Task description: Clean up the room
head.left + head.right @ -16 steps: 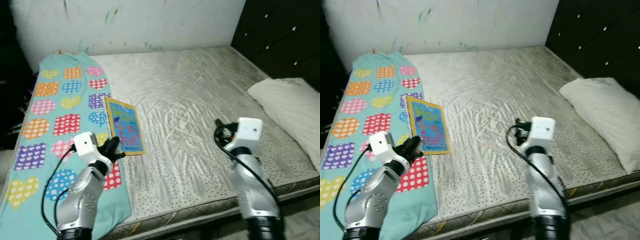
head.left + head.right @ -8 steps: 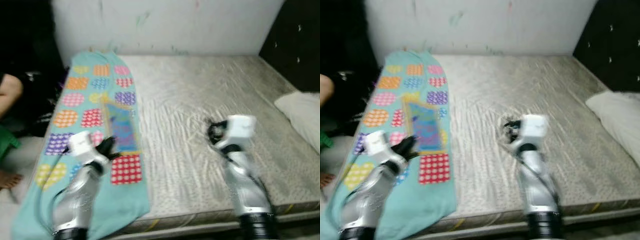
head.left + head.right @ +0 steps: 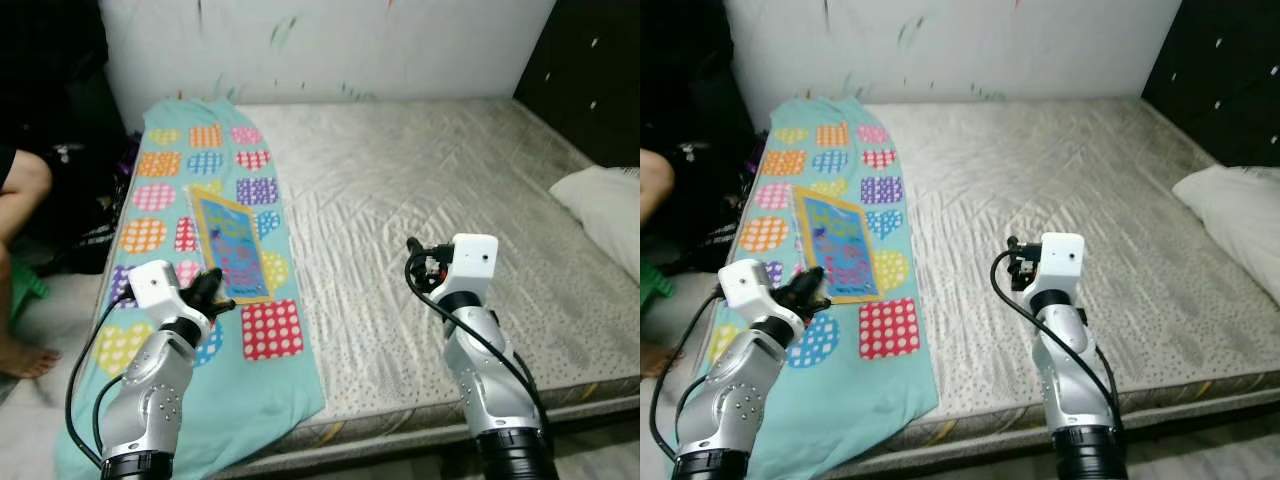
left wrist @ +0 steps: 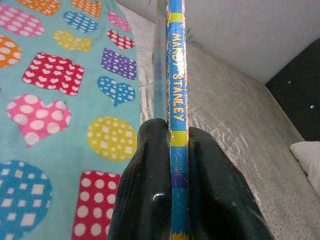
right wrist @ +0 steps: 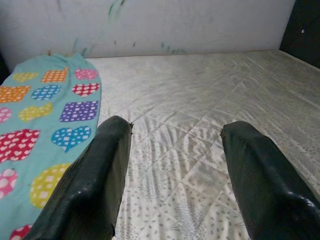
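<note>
Left end effector [image 4: 172, 165] is clamped on a thin picture book [image 3: 230, 243], fingers [image 4: 150, 170] pinching its near edge w/ the spine running straight out between them. In the head views the book sits left of centre, over the teal blanket [image 3: 185, 160] w/ coloured hearts; whether it's lifted off or just resting there can't be told. Blanket covers the left strip of the bed [image 3: 420, 180].

Right end effector [image 5: 172, 175] hangs right of centre over bare mattress, fingers spread wide, holding nothing.

Handling, as a guess: book looks light, stiff, flat; glossy cover prob. a bit slippery. An edge pinch at one end lets it sag or swing, so a grip nearer the spine's middle would be steadier.

Pillow [image 3: 610, 200] at right edge; a person's leg [image 3: 20, 200] at far left.
</note>
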`<state>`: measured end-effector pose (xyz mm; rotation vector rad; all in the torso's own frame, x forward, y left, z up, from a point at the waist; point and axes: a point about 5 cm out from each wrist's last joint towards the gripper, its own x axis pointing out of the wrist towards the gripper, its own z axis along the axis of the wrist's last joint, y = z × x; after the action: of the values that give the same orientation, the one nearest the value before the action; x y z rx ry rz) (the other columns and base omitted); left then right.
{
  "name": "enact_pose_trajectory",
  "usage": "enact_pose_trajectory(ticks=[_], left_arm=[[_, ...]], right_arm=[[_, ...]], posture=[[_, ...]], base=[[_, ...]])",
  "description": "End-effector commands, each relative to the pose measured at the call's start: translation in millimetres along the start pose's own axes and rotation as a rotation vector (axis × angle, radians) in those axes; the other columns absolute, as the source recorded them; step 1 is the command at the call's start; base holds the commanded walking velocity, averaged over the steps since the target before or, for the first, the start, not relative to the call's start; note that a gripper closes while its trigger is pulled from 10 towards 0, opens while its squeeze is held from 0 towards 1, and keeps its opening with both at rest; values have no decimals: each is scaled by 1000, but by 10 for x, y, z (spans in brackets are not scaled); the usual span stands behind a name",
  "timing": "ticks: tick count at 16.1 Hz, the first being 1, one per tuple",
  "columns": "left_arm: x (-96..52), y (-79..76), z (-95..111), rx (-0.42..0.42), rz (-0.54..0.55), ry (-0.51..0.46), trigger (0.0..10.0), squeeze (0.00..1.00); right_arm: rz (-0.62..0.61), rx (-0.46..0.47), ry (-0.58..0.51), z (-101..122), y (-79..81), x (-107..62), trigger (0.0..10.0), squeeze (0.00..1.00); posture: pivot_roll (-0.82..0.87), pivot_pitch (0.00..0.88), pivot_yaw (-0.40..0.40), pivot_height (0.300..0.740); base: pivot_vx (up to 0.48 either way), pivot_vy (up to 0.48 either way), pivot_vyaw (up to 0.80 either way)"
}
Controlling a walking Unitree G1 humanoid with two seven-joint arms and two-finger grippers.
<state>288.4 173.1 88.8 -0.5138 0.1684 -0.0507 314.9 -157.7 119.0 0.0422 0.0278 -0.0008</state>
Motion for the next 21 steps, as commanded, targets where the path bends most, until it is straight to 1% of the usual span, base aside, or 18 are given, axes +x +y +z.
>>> enact_pose_trajectory(ticks=[1,5,9,21], left_arm=[[34,-121,47,12,-40,-31,10000,0],[39,-125,46,12,-39,-35,10000,0],[41,-128,45,9,-36,-40,10000,0],[62,-155,33,12,-43,-33,10000,0]], right_arm=[[-6,-10,-13,41,-46,17,10000,0],[5,-18,-16,50,-29,27,10000,0],[21,-39,-17,45,-11,24,10000,0],[28,-44,-20,44,-2,25,10000,0]], posture=[[-112,17,8,740],[-113,15,6,740],[-115,17,5,740],[-117,20,10,740]], base=[[0,0,0],[0,0,0],[0,-281,0],[0,-294,0]])
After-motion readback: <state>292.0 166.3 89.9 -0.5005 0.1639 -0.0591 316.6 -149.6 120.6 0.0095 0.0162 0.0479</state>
